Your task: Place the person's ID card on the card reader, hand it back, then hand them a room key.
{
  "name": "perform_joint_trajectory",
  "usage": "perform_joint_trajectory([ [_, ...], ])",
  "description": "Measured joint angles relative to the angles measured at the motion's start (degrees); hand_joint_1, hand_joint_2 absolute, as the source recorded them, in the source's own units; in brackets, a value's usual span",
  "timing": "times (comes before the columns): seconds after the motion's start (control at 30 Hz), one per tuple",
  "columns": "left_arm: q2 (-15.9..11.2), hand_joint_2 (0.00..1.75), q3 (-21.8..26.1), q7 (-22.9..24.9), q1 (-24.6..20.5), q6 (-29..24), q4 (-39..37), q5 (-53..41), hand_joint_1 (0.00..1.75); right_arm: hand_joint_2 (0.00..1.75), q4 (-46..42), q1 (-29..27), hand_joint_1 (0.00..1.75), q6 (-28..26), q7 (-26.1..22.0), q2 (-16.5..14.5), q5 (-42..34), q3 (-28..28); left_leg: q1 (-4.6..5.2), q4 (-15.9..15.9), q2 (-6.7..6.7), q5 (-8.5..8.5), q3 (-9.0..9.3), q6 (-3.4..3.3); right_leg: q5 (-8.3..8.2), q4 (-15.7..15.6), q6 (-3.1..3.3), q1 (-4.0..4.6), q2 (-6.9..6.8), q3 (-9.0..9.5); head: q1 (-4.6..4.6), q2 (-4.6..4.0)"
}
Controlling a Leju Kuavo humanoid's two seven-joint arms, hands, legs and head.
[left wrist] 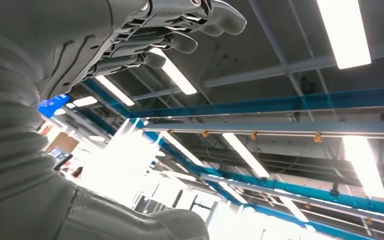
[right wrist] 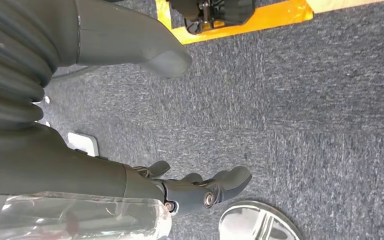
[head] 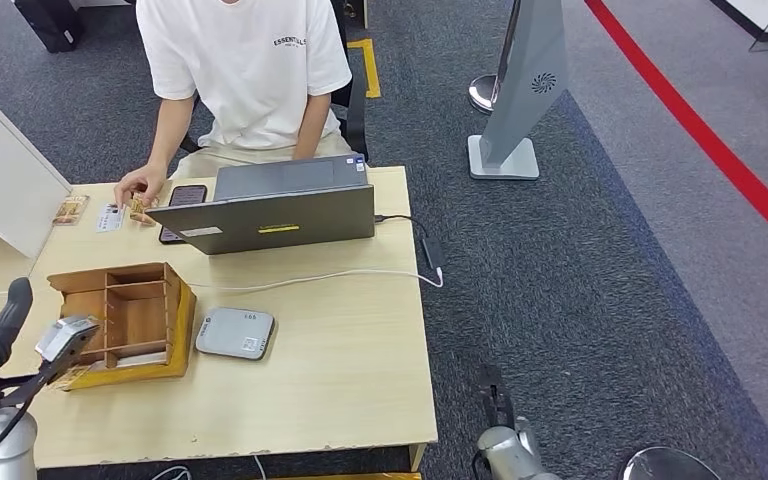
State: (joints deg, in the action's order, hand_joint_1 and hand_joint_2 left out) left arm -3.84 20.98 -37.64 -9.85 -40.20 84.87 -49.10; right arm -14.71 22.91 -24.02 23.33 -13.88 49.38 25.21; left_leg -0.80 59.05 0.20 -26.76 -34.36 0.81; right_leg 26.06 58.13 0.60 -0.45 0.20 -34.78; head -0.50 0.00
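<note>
ID card (head: 110,217) lies at the table's (head: 360,400) far left, just beside the person's hand (head: 140,186). No step is begun, I judge; next the left hand (left wrist: 145,40), raised, fingers apart and holding nothing, must reach it. One reader (head: 235,333), one box (head: 125,320), one laptop (head: 280,205). Right hand (right wrist: 195,190) hangs, loosely apart, holding nothing.

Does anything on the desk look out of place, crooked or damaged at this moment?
Nothing is spilled or broken. The wooden organizer sits slightly askew to the table edge, and the table's near edge looks chipped. The card reader lies flat beside the organizer. The white cable trails loosely across the table.
</note>
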Motion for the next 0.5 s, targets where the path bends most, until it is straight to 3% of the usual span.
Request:
perform_joint_trajectory([
  [0.17, -2.52, 1.75, 3.72, 0.65, 1.99, 0.06, -4.32, 8.75, 0.0, 1.75, 0.0, -0.2, 0.0, 0.25, -0.38, 0.42, 0.58, 0.08, 0.0, 0.0, 0.01, -0.02, 0.0, 0.0, 0.01, -0.01, 0.0, -0.01, 0.01, -0.01, 0.02, 0.0],
  [0.3, -5.48, 1.75, 8.7, -1.27, 2.58, 2.39, -12.69, 17.76, 0.0, 1.75, -0.01, -0.54, 0.0, 1.06, -1.14, 0.67, 1.54, 0.09, -0.02, -0.07, 0.05, -0.04, 0.04, 0.03, 0.03, 0.0, 0.04, 0.0, 0.04, -0.01, -0.01, 0.0],
  [0.37, -7.69, 1.75, 12.68, -1.87, 2.45, 9.74, -19.57, 26.62, 0.0, 1.75, -0.04, -0.99, 0.0, 2.17, -1.9, 0.97, 1.88, 0.08, -0.03, -0.11, 0.13, -0.05, 0.1, 0.05, 0.04, 0.0, 0.06, 0.01, 0.13, -0.02, -0.01, 0.0],
  [0.47, -11.41, 1.75, 19.63, -1.62, 1.74, 28.85, -31.14, 40.59, 0.0, 1.75, -0.19, -1.94, 0.0, 4.11, -3.36, 1.7, 1.99, 0.07, -0.08, -0.14, 0.15, -0.06, 0.11, 0.09, 0.09, 0.0, 0.14, 0.06, 0.15, -0.02, -0.03, 0.0],
  [0.5, -12.03, 1.75, 20.78, -1.5, 1.6, 31.95, -33.07, 42.43, 0.0, 1.75, -0.23, -2.1, 0.0, 4.4, -3.6, 1.84, 2.0, 0.06, -0.09, -0.14, 0.14, -0.07, 0.09, 0.09, 0.11, 0.0, 0.16, 0.07, 0.13, -0.02, -0.02, 0.0],
])
